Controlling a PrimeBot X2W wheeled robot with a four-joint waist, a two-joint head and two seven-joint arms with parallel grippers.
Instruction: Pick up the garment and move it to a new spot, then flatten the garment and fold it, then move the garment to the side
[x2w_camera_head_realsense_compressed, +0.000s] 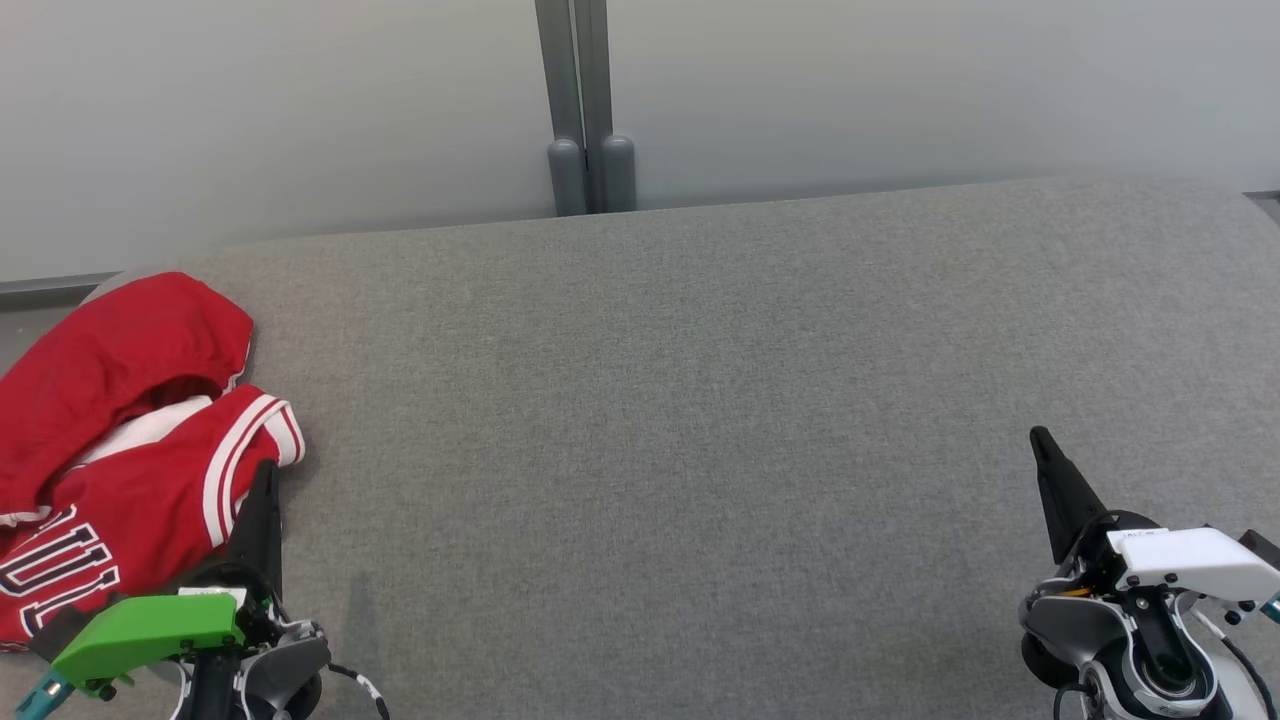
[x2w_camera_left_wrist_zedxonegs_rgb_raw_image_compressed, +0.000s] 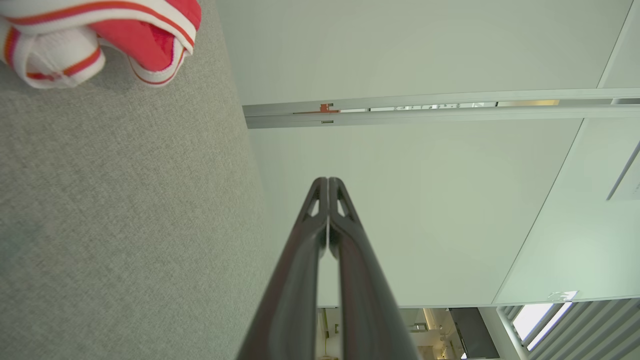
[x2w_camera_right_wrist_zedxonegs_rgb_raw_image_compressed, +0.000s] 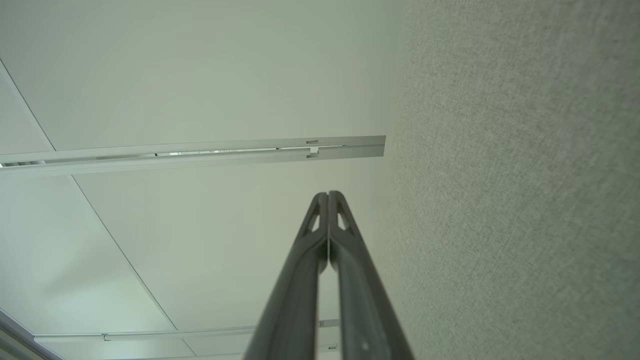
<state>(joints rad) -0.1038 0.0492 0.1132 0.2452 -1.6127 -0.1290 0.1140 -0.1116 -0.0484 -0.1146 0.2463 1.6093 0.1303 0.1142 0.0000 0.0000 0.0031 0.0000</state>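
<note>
A red garment (x2w_camera_head_realsense_compressed: 120, 450), a sports jersey with white striped trim and dark lettering, is seen crumpled in a heap at the far left of a grey fabric-covered surface (x2w_camera_head_realsense_compressed: 700, 400). It is held by nothing. The left gripper (x2w_camera_head_realsense_compressed: 266, 472) is seen just beside the garment's right edge, its two dark fingers pressed together on nothing. Whether a finger brushes the cloth cannot be told. The right gripper (x2w_camera_head_realsense_compressed: 1040, 437) is seen well apart at the lower right, its fingers likewise closed and empty. Behind the surface, a pale wall (x2w_camera_head_realsense_compressed: 900, 90) and a grey post (x2w_camera_head_realsense_compressed: 585, 100) are shown.

The step in hand is judged to be the first pick-up. To do it well, the left fingers should be opened before the cloth is reached. A thick fold near the striped hem should be pinched rather than a single thin layer. The garment should be lifted clear before being carried toward the bare middle, so that it is not dragged.
</note>
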